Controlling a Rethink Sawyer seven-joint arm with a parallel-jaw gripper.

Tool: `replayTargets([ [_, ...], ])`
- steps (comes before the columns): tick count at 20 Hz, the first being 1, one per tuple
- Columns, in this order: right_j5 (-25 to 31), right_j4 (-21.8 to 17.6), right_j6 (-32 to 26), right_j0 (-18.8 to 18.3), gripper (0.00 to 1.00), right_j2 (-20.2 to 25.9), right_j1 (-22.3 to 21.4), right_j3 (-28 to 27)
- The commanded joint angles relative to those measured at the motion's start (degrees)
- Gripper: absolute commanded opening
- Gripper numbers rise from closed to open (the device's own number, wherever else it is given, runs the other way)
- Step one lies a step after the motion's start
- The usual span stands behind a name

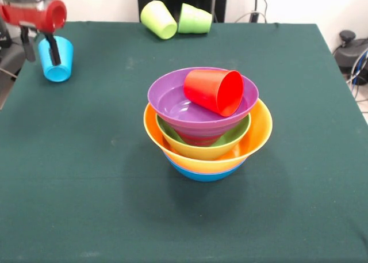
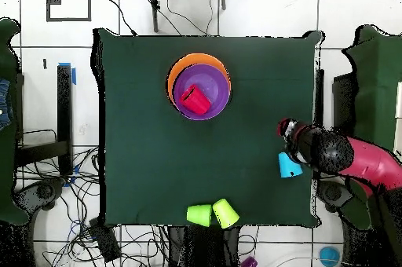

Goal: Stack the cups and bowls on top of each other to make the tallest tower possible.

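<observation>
The tower (image 1: 207,125) stands mid-table. It has a blue bowl at the bottom, then the orange bowl (image 1: 259,133), a green bowl (image 1: 236,133) and a purple bowl (image 1: 172,99) on top. A red rim shows under the purple one. The red cup (image 1: 215,90) lies on its side in the purple bowl. The tower also shows in the overhead view (image 2: 200,85). My gripper (image 1: 40,47) is at the table's far left corner, open. One finger (image 1: 53,50) is in front of the sky blue cup (image 1: 60,64), which also shows in the overhead view (image 2: 289,165).
The yellow-green cup (image 1: 158,19) and the green cup (image 1: 194,18) lie on their sides, touching, at the far table edge. They also show in the overhead view (image 2: 225,213) (image 2: 199,215). Cables and a black device (image 1: 351,47) sit off the table's right side.
</observation>
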Motion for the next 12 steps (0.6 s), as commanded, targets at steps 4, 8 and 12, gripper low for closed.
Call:
replayTargets([
  [4,2.3,0.0,-9.6,-0.9,1.00,5.9,-16.9,14.8],
  [8,-3.5,-1.8,-6.9,-2.7,1.00,7.0,-18.4,19.9],
  [12,-5.7,0.4,-5.2,-6.9,1.00,9.9,-19.4,25.8],
])
